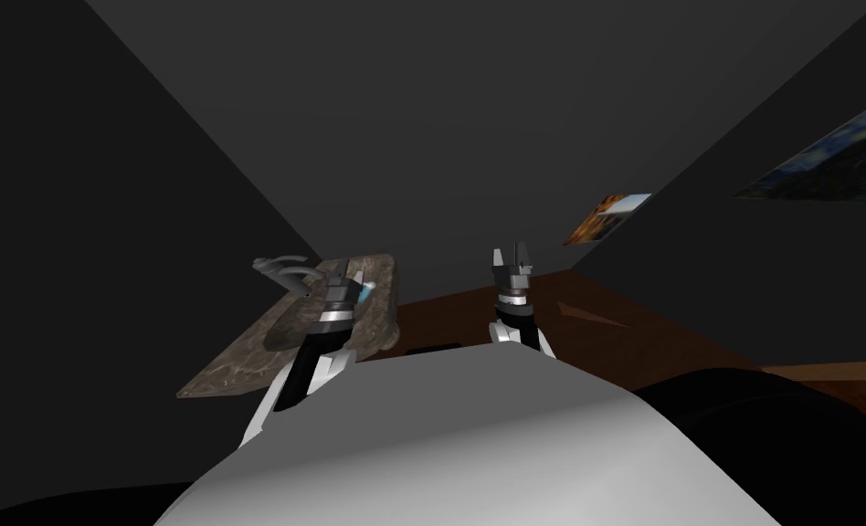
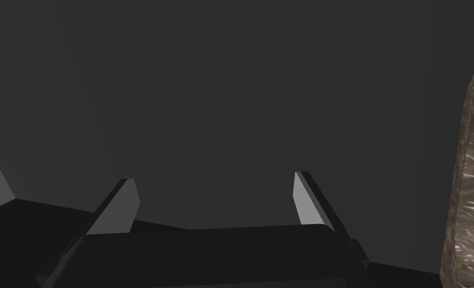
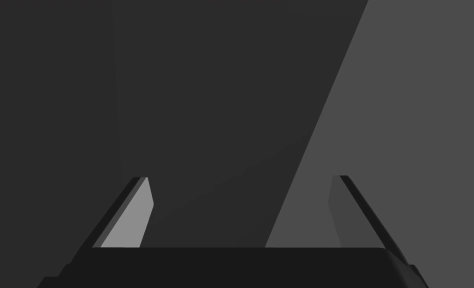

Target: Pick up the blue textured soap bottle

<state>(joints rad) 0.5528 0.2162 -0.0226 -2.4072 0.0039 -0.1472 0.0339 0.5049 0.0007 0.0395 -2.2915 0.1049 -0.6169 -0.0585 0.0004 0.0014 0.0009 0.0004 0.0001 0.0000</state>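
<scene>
The soap bottle [image 1: 365,292] is a small light blue shape standing on a mottled brown stone counter [image 1: 239,361] at the left of the head view. My left gripper [image 1: 340,271] is held up off to the side of the counter, and only lines up with the bottle's left in the head view. In the left wrist view the left gripper [image 2: 213,192] is open with nothing between its fingers, facing a dark wall, and the counter's edge [image 2: 473,175] runs beside one finger. My right gripper [image 1: 511,257] is held up over the floor, apart from the counter. It is open and empty [image 3: 241,200].
A grey curved faucet [image 1: 280,269] stands at the counter's far left, with a sink basin [image 1: 299,324] beyond my left forearm. Dark walls close in behind and on both sides. Brown wooden floor [image 1: 623,338] lies to the right. Two pictures [image 1: 607,217] [image 1: 842,160] hang on the right wall.
</scene>
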